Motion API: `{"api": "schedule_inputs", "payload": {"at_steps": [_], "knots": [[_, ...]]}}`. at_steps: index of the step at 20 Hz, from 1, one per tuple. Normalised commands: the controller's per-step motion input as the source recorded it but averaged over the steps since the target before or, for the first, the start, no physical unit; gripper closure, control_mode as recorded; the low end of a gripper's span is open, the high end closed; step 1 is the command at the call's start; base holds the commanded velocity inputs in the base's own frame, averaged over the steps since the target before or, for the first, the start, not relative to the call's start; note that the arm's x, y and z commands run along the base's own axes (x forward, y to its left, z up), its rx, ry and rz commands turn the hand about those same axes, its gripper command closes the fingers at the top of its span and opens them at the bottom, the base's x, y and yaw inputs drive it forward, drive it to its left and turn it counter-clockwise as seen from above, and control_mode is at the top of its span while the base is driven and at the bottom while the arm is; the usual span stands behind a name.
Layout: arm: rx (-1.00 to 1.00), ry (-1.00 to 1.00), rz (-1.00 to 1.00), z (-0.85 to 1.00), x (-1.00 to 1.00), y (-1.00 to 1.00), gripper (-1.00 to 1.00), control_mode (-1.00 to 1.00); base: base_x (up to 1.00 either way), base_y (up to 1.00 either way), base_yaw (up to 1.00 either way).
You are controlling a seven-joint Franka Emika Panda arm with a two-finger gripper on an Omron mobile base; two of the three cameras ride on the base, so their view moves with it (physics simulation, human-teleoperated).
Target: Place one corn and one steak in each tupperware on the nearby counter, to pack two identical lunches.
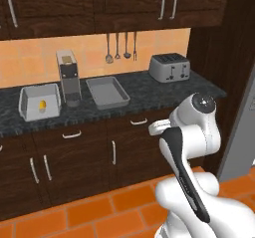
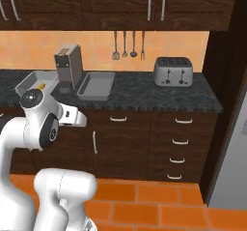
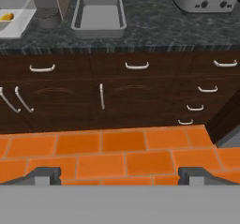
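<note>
Arm folded close over the base, elbow up, hand well back from the counter [image 1: 149,90] and above the orange floor tiles, looking forward and down at the drawer fronts. Gripper [image 3: 119,175] spread fully wide, fingertips [image 3: 44,174] far apart, nothing between them.

Two tupperware on the counter: left one [image 1: 25,105] toward the left end, holding one corn [image 1: 43,104]; right one [image 1: 119,91] near the middle, bare inside, long axis running from front edge toward the back wall. Corn cob short, direction of its long axis too small to tell. Coffee machine [image 1: 68,77] standing between the two containers. Toaster [image 1: 170,66] near the right end. Both containers well apart from the gripper, ahead of it.
</note>
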Motion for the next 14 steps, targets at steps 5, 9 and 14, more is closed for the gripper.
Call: {"api": "schedule_inputs", "payload": {"at_steps": [5, 9, 14], "knots": [[0.0, 0.0, 0.0, 0.0, 0.0, 0.0, -1.0, 1.0, 1.0, -1.0, 0.03], [0.0, 0.0, 0.0, 0.0, 0.0, 0.0, -1.0, 1.0, 1.0, -0.64, -0.01], [0.0, 0.0, 0.0, 0.0, 0.0, 0.0, -1.0, 1.0, 1.0, -0.67, -0.34]]}}
